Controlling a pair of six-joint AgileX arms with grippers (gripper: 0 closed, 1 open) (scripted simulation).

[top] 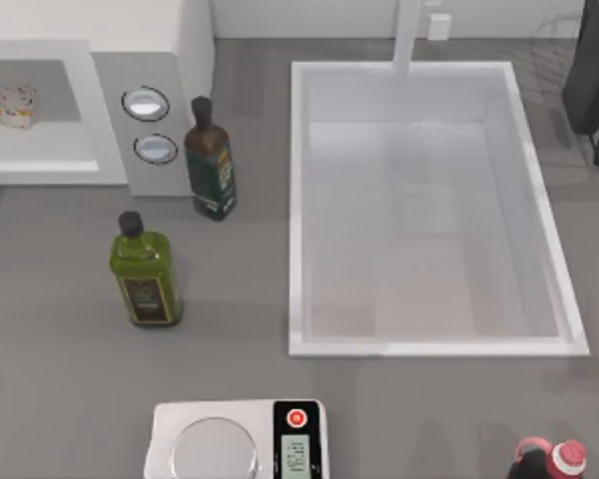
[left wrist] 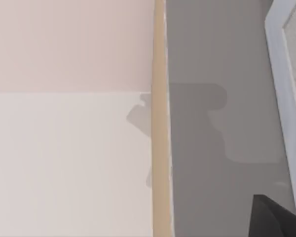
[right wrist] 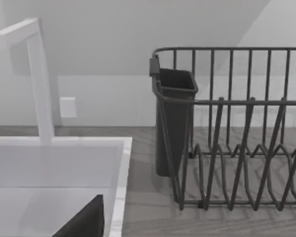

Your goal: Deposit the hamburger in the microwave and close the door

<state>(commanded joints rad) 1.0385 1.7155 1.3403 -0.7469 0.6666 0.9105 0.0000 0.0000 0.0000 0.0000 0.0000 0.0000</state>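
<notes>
The hamburger [top: 5, 103], a small cream bun with yellow and orange flecks, lies inside the grey cavity of the white microwave [top: 170, 60] at the table's far left back. Two round knobs sit on the panel beside the cavity, whose front stands open. In the left wrist view a white-framed panel with a speckled grey face, apparently the door [left wrist: 282, 74], runs beside the grey tabletop, and a dark tip of my left gripper [left wrist: 278, 219] pokes in. A dark part of my right gripper [right wrist: 84, 222] shows over the sink corner in the right wrist view.
Two green oil bottles [top: 211, 165] [top: 145, 271] stand just right of and in front of the microwave. A white sink [top: 298, 200] with a faucet [top: 407, 35] takes the middle. A scale [top: 240, 439] and a red bottle [top: 551, 461] sit at the front; a dark dish rack [right wrist: 237, 138] stands back right.
</notes>
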